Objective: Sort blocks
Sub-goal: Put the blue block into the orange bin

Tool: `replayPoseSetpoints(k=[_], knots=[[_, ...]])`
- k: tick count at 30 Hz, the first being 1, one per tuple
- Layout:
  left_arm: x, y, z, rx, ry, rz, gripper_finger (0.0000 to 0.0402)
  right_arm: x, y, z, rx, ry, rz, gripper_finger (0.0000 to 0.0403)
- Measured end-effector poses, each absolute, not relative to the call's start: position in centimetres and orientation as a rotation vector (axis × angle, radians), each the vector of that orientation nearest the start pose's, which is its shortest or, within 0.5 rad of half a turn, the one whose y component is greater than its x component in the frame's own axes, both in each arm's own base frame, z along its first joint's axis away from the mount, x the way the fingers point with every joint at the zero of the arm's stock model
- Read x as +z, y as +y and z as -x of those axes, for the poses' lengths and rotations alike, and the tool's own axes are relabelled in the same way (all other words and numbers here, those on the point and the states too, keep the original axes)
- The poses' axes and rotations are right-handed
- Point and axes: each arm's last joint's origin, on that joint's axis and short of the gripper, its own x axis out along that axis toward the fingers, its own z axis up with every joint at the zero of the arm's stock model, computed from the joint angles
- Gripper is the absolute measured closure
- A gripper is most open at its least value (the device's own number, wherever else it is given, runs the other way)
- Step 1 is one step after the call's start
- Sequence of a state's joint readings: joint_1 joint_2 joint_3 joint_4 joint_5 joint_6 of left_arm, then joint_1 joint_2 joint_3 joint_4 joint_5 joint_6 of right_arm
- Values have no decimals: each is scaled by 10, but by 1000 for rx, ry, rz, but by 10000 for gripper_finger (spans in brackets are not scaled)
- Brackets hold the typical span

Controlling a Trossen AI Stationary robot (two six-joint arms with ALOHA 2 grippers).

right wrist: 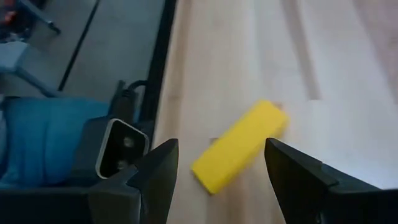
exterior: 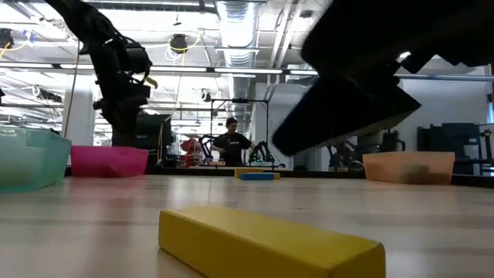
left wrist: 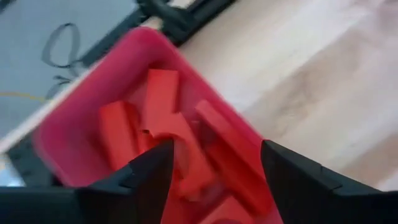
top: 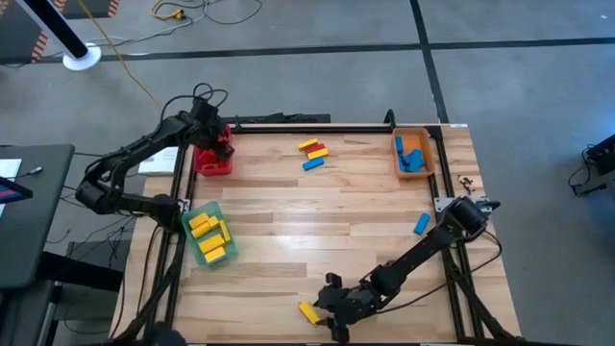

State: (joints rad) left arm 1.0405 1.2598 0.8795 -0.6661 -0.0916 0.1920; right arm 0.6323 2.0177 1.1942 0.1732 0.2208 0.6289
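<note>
Red, yellow and blue blocks are short rectangular bars in solid colours, spread over a pale wooden table (top: 317, 240). Red blocks (left wrist: 165, 118) lie heaped in the red tray (top: 212, 160) near the far left corner. Yellow blocks (top: 208, 234) fill the green tray (top: 205, 259) at the left edge. Blue blocks (top: 413, 159) sit in the orange tray (top: 413, 137) at the far right corner. A small cluster of yellow, red and blue blocks (top: 313, 153) rests loose on the table near the middle of the far edge. One single blue block (top: 421, 224) lies near the right edge. One single yellow block (right wrist: 239, 147) lies flat near the front edge, tilted relative to the wood grain.

The left hand (left wrist: 214, 177) hovers directly above the red tray. Its fingers are spread apart and grasp nothing; the red blocks show in the gap between them.

The right hand (right wrist: 221, 180) is positioned low over the table at the front edge, just beside the single yellow block. Its fingers are released, wide apart, with the block seen between them and not touched.
</note>
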Motion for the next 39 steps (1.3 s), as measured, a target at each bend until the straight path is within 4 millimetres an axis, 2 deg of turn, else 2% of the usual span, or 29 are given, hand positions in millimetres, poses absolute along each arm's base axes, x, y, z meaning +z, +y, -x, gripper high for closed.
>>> replayPoseSetpoints(k=[5, 9, 16, 23, 30, 36, 39], knots=[[237, 200, -124, 818, 1019, 395, 164, 139, 248, -349, 220, 698, -277, 148], [244, 189, -132, 747, 981, 375, 164, 138, 241, -346, 190, 775, -215, 148], [267, 155, -146, 636, 872, 288, 164, 148, 214, -320, 1, 1093, -118, 148], [285, 115, -159, 499, 782, 229, 164, 158, 185, -285, -240, 1394, -27, 148], [290, 82, -182, 341, 730, 198, 164, 165, 165, -255, -395, 1703, 102, 148], [290, 56, -208, 214, 664, 162, 164, 158, 149, -240, -421, 1921, 113, 148], [284, 43, -222, 150, 669, 141, 164, 152, 141, -233, -441, 2007, 101, 148]])
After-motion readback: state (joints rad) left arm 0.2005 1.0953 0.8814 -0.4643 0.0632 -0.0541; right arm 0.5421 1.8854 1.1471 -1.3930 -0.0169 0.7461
